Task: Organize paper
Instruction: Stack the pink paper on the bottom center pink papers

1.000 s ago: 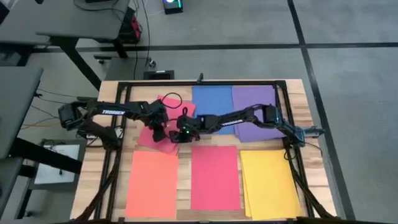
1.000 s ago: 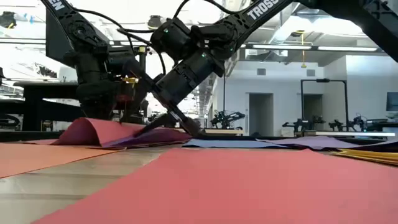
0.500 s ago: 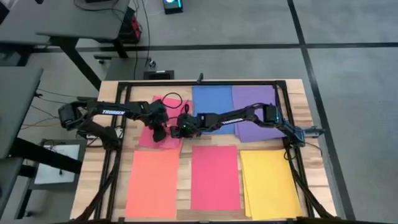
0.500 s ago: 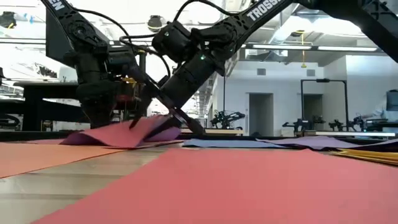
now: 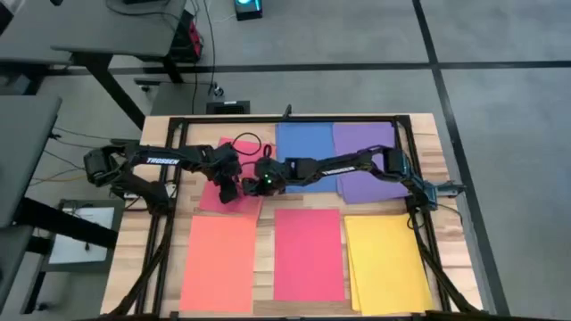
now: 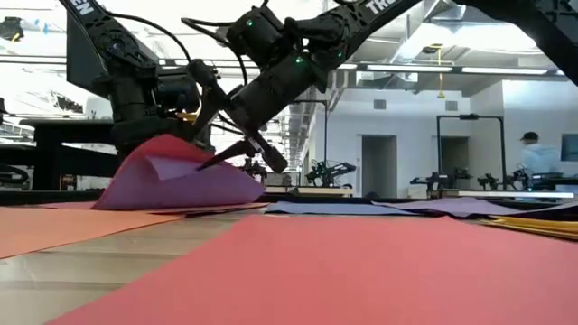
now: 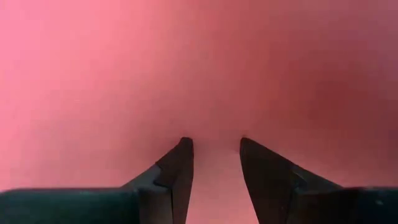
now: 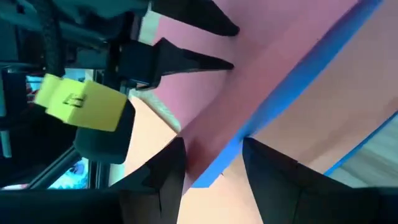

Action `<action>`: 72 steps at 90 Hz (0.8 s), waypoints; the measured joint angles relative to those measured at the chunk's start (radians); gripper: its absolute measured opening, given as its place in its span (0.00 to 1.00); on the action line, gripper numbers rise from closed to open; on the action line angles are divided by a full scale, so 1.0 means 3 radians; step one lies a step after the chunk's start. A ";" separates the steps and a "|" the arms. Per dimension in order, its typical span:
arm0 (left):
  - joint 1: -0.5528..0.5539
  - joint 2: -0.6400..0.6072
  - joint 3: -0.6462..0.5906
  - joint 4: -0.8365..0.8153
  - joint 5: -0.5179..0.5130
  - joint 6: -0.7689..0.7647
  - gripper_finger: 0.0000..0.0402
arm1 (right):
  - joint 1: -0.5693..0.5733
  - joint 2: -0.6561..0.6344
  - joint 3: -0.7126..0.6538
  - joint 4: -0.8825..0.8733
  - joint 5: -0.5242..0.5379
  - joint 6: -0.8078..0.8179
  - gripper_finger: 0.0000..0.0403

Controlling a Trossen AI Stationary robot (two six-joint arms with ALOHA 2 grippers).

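High view shows my two grippers meeting over the pink-red sheet (image 5: 234, 178), at eleven o'clock from table centre. Right gripper (image 5: 259, 185) has the sheet's raised edge between its open fingers at the three o'clock side; left gripper (image 5: 227, 189), fingers parted, is at the curled sheet.

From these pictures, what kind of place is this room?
Probably a robotics lab: other robot arms stand on benches behind the table, under ceiling strip lights, and a person works at the far right.
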 joint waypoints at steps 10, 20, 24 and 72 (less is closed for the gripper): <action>0.0000 0.0000 0.0000 0.0000 0.0000 0.0000 0.29 | 0.0000 0.0000 0.0000 0.0024 -0.0054 0.0093 0.38; -0.0001 0.0000 0.0000 0.0000 0.0000 0.0000 0.29 | 0.0000 -0.0029 0.0000 0.0048 -0.0190 0.0183 0.38; 0.0000 0.0000 0.0000 -0.0001 -0.0001 0.0000 0.29 | 0.0000 -0.0049 -0.0001 0.0058 -0.0253 0.0253 0.38; 0.0000 0.0000 0.0000 0.0015 0.0000 0.0046 0.29 | -0.0020 -0.0038 -0.0003 -0.0413 0.0164 0.0130 0.38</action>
